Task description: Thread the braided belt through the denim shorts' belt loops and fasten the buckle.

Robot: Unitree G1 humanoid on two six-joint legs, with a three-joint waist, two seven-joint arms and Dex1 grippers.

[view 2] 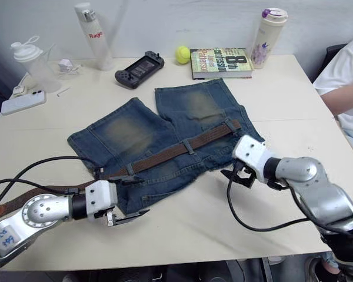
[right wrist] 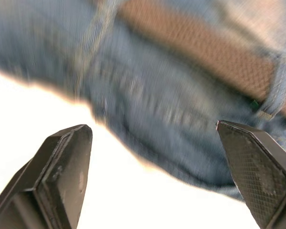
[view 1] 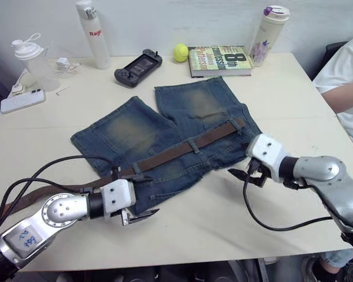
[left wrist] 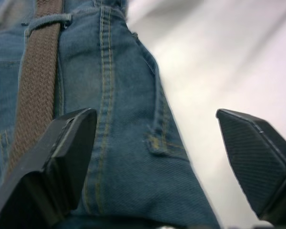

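The shorts [view 1: 165,141] are spread flat near the middle of the table [view 1: 270,106], legs toward the far edge, waistband toward the near edge. The belt [view 1: 176,151] is laid across the waistband and is passed under at least two loops [view 1: 192,144], one near the middle and one near the left end. Its right end is seen at the shorts' right side, and its long left end trails off the shorts toward the table's left edge. The buckle cannot be made out.

The left gripper [view 1: 138,216] is held low at the waistband's left corner, jaws spread wide; in the left wrist view one finger [left wrist: 62,152] is over the denim beside the belt, the other over bare table. The right gripper [view 1: 247,174] is held just off the waistband's right corner, jaws also wide and nothing between them.

Along the far edge are set three bottles, a game controller [view 1: 137,66], a tennis ball [view 1: 180,52] and a book [view 1: 220,60]. A phone [view 1: 22,100] lies near the far left corner. A person's arm [view 1: 347,94] is seen at the right edge.
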